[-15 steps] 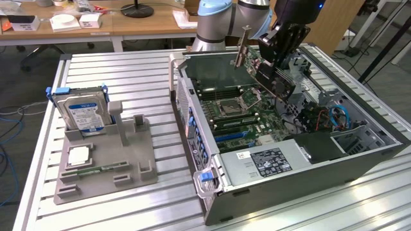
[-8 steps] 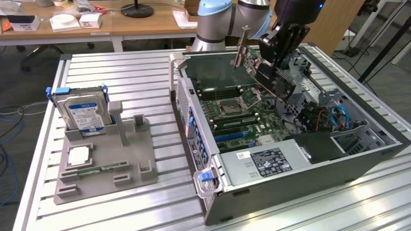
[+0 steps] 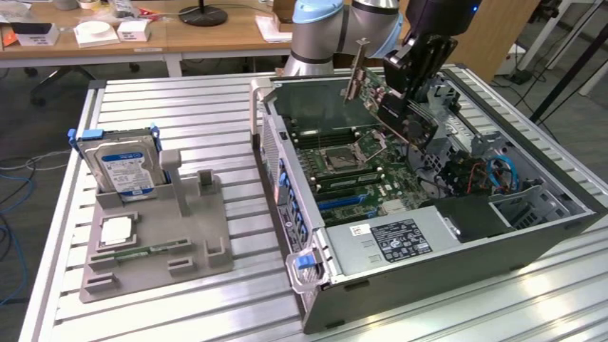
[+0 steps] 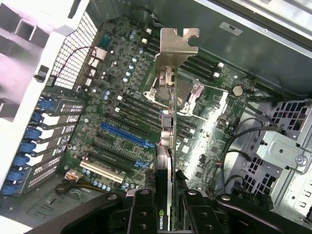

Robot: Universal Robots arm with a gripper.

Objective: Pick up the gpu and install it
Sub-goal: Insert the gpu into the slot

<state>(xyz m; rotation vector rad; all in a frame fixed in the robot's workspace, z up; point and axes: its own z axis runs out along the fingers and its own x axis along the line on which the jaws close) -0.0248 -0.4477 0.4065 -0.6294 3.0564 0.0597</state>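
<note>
While my gripper (image 4: pixel 167 204) pinches the gpu (image 4: pixel 167 131) on its flat sides, it seems light and stiff. I doubt it cracks easily.

At the top of the exterior view, the Universal Robots arm (image 3: pixel 318 46) has rounded silver-grey joint housings, one closed with a pale blue cap (image 3: pixel 317 10). Toward the upper right of that frame the wrist section turns black, with a small blue light (image 3: pixel 473 8) at the edge. The gripper (image 3: pixel 409 85) is matt black and angular. In the wrist view its fingers (image 4: pixel 142 214) are broad black bars with round recessed screw heads (image 4: pixel 112 197).
</note>
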